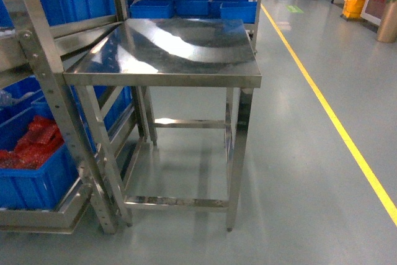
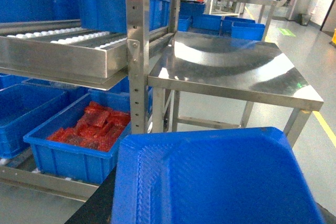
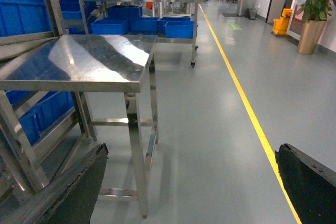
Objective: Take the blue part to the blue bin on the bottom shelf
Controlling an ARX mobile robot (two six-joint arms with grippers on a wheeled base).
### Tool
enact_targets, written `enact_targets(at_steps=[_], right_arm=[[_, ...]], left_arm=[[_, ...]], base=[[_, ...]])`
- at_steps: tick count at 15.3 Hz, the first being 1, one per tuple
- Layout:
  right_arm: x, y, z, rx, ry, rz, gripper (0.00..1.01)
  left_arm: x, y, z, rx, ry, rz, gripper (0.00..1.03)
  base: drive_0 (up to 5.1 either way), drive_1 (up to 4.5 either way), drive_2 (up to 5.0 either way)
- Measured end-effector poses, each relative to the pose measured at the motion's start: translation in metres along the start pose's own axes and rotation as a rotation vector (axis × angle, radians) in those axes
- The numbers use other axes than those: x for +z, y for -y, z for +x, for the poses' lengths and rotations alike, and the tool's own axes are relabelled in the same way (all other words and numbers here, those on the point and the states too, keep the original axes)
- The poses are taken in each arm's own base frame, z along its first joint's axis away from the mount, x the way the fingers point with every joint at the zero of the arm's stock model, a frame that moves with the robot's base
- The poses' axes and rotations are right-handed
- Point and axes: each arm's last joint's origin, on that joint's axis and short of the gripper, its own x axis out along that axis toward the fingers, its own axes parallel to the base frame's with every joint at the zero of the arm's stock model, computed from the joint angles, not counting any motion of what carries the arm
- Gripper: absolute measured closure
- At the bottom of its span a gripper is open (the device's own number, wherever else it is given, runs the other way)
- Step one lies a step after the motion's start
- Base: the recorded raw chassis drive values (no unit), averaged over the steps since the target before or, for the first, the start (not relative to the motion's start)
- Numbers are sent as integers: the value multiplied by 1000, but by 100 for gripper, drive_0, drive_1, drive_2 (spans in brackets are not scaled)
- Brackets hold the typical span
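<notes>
Before our left wrist camera a blue part covers the lower middle of the frame, seemingly held, though we cannot tell that grip; right fingers spread apart. Beyond, blue bin on bottom shelf, then table.

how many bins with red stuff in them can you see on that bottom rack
1. The blue bin of red parts sits on the bottom shelf, left of the steel table; the head view shows that bin too. Neighbouring bins are only partly visible, so more may be hidden.
</notes>
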Motion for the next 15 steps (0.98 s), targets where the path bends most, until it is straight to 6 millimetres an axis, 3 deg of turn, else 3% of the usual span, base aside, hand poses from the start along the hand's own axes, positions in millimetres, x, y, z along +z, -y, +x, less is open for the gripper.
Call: enact_targets(at_steps=[10,13,15], right_arm=[[0,0,0,0,0,0,3],[0,0,0,0,0,0,3],[0,0,0,0,-1,0,3]], left_arm=[[0,0,0,0,0,0,60],[0,0,0,1,3,-1,60],[0,0,0,-2,-1,0,60]], base=[[5,434,-424],[0,0,0],[-489,257,257]])
